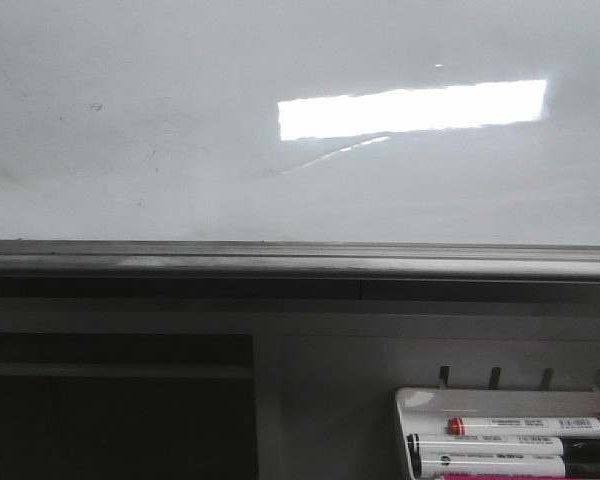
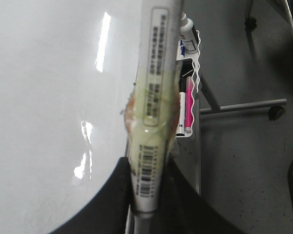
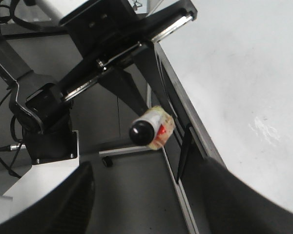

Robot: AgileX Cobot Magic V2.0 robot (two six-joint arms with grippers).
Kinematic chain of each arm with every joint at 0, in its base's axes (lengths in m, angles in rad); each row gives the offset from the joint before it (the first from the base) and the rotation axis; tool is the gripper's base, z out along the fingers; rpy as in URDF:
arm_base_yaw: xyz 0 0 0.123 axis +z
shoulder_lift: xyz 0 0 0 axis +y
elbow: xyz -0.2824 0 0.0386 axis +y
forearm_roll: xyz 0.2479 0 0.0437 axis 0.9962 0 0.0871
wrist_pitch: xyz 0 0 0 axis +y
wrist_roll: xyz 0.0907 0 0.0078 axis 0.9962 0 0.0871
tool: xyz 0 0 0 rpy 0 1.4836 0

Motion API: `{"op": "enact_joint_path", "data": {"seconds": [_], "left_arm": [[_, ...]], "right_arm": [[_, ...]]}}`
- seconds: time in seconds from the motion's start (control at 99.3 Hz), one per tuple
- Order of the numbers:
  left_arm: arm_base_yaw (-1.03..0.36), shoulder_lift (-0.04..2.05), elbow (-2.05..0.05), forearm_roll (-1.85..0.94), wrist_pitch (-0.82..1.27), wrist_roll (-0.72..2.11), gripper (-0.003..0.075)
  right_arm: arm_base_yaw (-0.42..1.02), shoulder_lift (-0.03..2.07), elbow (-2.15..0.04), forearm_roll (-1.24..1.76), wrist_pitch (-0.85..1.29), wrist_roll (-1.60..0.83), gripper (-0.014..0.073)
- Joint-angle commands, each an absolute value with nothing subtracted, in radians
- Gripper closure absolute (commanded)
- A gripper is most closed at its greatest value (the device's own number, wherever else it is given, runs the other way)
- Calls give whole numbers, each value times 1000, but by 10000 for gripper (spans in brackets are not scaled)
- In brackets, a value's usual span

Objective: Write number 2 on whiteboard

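The whiteboard [image 1: 180, 120] fills the upper front view, glossy white with faint smudges, a bright glare [image 1: 410, 108] and a grey metal edge [image 1: 300, 255]. No black stroke of a number 2 shows on it. Neither gripper shows in the front view. My left gripper [image 2: 145, 175] is shut on a white marker pen [image 2: 154, 97] wrapped in yellowish tape, lying along the whiteboard's [image 2: 49, 97] edge. In the right wrist view the same marker [image 3: 149, 129] shows end-on, beside the whiteboard [image 3: 244, 63]. My right gripper [image 3: 146, 204] is open and empty, above the floor.
A small white pen tray [image 1: 420, 400] with several markers, one red-capped [image 1: 535, 427], hangs below the board at the right; it also shows in the left wrist view [image 2: 195, 63]. My left arm [image 3: 102, 48] crosses the right wrist view. Stand legs and grey floor [image 2: 244, 161] lie below.
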State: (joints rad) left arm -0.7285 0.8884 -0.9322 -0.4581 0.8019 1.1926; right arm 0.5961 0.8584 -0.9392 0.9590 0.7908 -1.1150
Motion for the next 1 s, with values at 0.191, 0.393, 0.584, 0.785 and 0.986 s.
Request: {"op": "enact_joint_path", "data": {"seconds": [0.191, 0.393, 0.584, 0.785, 0.986], "left_arm": [[-738, 882, -966, -495, 753, 1192, 741], [-738, 882, -966, -516, 754, 1192, 741], [-738, 882, -966, -522, 757, 1192, 741], [-738, 882, -966, -522, 757, 1192, 741], [-738, 882, -966, -552, 733, 1177, 732]], "right_arm": [[787, 977, -972, 1024, 487, -1127, 174], [817, 1038, -972, 1072, 448, -1127, 174], [817, 1056, -972, 1159, 444, -1127, 326], [817, 1058, -972, 1167, 461, -1127, 525], [817, 1077, -972, 1167, 507, -1127, 666]]}}
